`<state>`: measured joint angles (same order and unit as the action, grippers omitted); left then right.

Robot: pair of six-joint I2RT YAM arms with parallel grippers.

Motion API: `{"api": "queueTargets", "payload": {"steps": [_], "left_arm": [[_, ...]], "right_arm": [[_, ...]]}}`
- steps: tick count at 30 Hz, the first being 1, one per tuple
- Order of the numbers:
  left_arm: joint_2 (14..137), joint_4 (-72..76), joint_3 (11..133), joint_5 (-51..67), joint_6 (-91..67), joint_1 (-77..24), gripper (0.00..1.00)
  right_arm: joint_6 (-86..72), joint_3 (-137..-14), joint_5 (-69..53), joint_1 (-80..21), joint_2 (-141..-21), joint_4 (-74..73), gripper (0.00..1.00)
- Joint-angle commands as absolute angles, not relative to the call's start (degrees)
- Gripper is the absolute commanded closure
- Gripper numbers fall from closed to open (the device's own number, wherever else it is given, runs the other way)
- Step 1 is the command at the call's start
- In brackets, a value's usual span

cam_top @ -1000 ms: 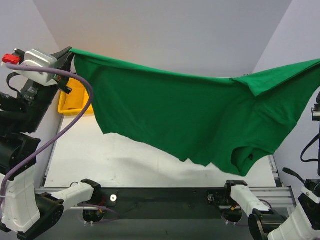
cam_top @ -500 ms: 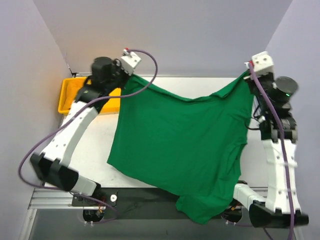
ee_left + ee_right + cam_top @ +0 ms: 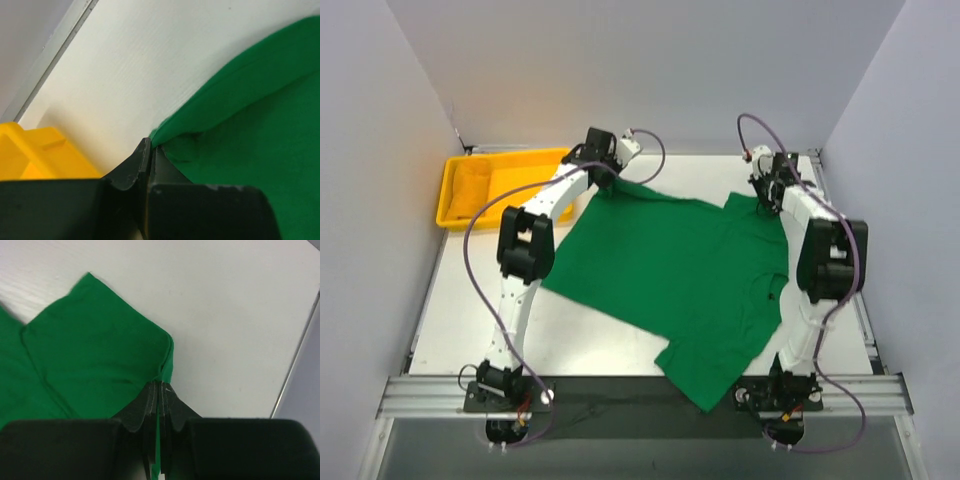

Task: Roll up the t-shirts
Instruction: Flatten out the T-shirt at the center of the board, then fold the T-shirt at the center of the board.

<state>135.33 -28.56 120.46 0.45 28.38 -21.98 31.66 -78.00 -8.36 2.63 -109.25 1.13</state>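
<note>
t-shirt (image 3: 660, 270): bright green, spread nearly flat and slightly askew on the white table (image 3: 470, 330). Its far edge is held at two corners, and its near tip is draped past the table's near edge onto the black base rail (image 3: 620, 395).
left gripper (image 3: 149, 150): seen low above the table on the far-left corner of the t-shirt, fingers pressed together on the fabric. A small bunched fold is seen right at the tips.
right gripper (image 3: 159, 389): clamped on the far-right corner of the t-shirt, with a thin edge of cloth caught between the closed fingers. The corner beyond it is folded back on itself.
left arm (image 3: 525, 250): stretched from the near edge to the far side, over the t-shirt's left border.
right arm (image 3: 825, 260): stretched likewise along the right border.
yellow tray (image 3: 455, 200): set at the far-left corner of the table, near the left gripper and apart from the t-shirt — something yellow is seen inside, but it cannot be identified.
</note>
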Motion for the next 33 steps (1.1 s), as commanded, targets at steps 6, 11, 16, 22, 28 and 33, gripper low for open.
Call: {"api": "queueTargets", "payload": {"steps": [6, 11, 16, 22, 28, 33], "left_arm": [[144.31, -27.34, 137.55, -2.99, 28.48, -21.36, 1.0], [144.23, -23.65, 138.69, -3.6, 26.9, -21.27, 1.0], [143.0, -20.83, 138.96, -2.99, 25.66, -20.83, 1.0], [141.16, -23.2, 140.01, 2.0, 26.63, -20.57, 1.0], [138.52, -24.78, 140.18, 10.1, 30.13, -19.86, 1.0], [137.55, -24.7, 140.1, 16.69, 34.36, -20.13, 1.0]], "right_arm": [[29.27, -103.88, -4.66, 5.71, -124.97, -2.2, 1.0], [26.72, -107.31, -3.17, 5.71, -125.6, -2.63, 1.0], [25.31, -102.5, -3.95, 5.63, -119.89, -3.78, 1.0], [25.84, -96.69, -3.95, 5.19, -113.65, -5.8, 1.0], [26.89, -93.69, -3.69, 4.4, -109.43, -7.12, 1.0], [27.07, -91.33, -3.6, 4.83, -106.53, -7.91, 1.0]]}}
